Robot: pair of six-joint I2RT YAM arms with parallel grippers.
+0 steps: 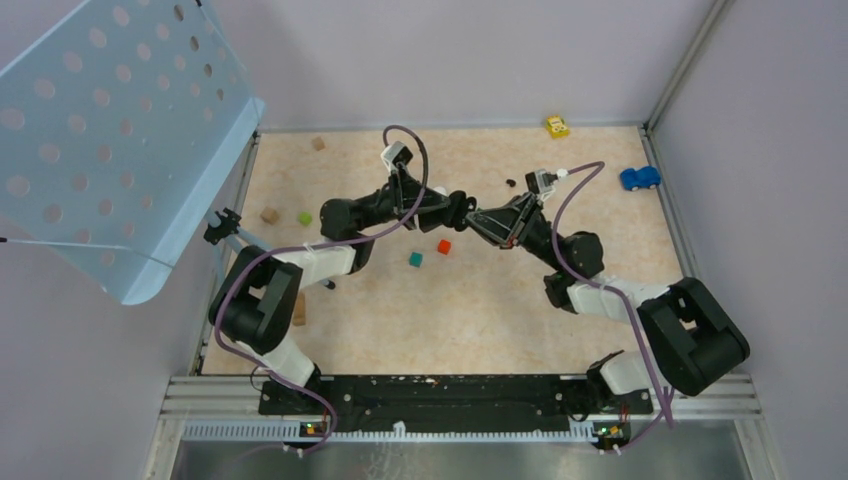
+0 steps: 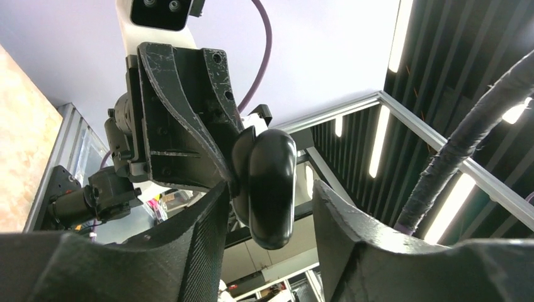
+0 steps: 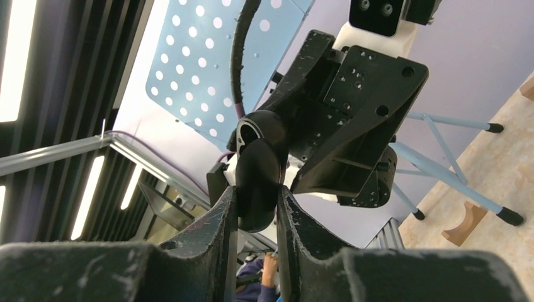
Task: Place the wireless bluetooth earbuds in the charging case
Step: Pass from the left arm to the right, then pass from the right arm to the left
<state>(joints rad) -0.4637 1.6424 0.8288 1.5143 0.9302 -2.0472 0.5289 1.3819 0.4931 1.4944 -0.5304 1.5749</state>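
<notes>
Both arms meet above the middle of the table. The charging case [image 3: 255, 157] is a glossy black rounded shell, and my right gripper [image 3: 257, 192] is shut on it, its fingers pressed on both flat sides. In the left wrist view the same case [image 2: 272, 207] hangs between the spread fingers of my left gripper [image 2: 269, 187], with a clear gap on the right side. From above, the left gripper [image 1: 458, 210] and right gripper [image 1: 482, 216] face each other tip to tip. A tiny black speck that looks like an earbud [image 1: 511, 183] lies on the table beside the right wrist.
A red cube [image 1: 444, 246] and a teal cube [image 1: 415, 259] lie under the arms. A green cube [image 1: 304, 217] and a wooden block [image 1: 269, 215] lie to the left. Yellow [image 1: 557, 126] and blue [image 1: 639, 178] toy cars sit at the back right. A perforated blue panel [image 1: 120, 130] overhangs the left.
</notes>
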